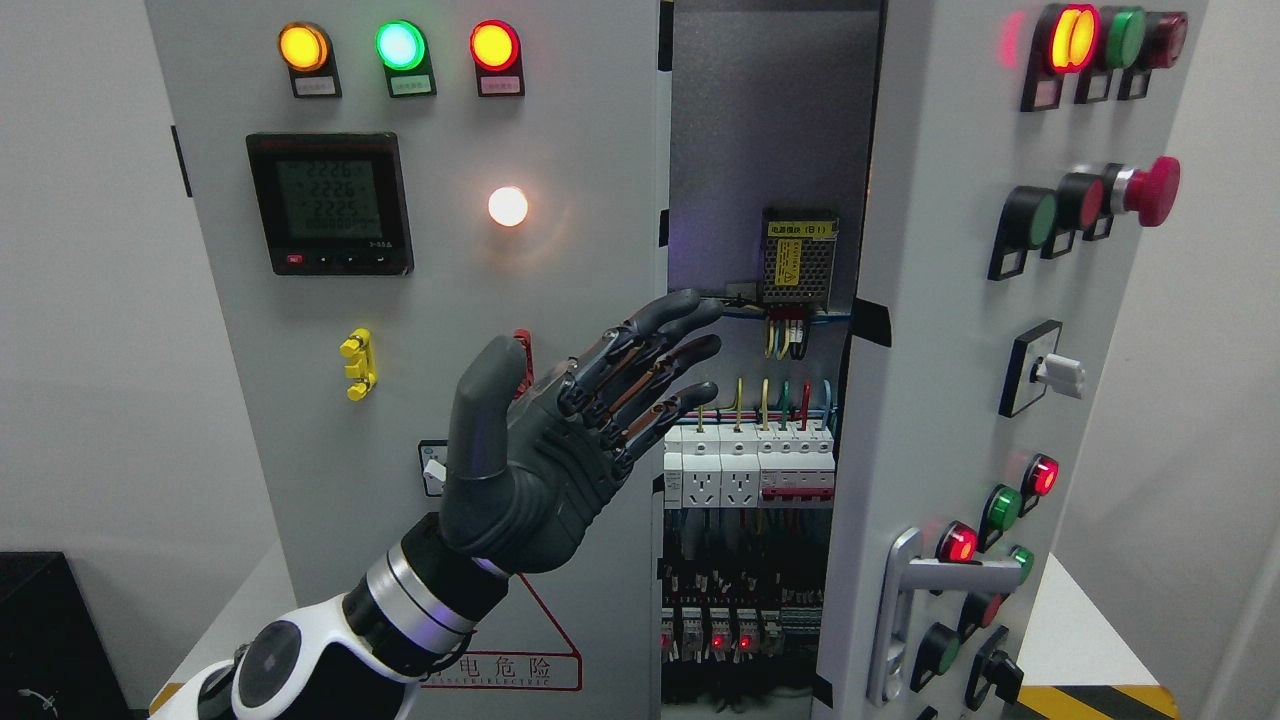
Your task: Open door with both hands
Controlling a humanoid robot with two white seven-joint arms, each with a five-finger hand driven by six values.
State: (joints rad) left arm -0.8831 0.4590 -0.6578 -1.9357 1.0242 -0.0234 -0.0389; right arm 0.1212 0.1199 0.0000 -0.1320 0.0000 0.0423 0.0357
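**Standing open: cabinet doors parted, one hand raised at the gap**

Filling most of the frame, the grey cabinet (770, 130) has both doors apart. The left door (420, 300) takes the left and centre, carrying three lit lamps along the top and a meter (329, 203) in the upper left. The right door (960, 380) swings outward at the right, edge-on, with buttons and a silver handle (905, 600) at the lower right. Between them, breakers (748, 465) and wiring show. The left hand (560, 450) rises from the lower left, fingers (675, 312) spread and straight, holding nothing, tips over the gap at the left door's edge.
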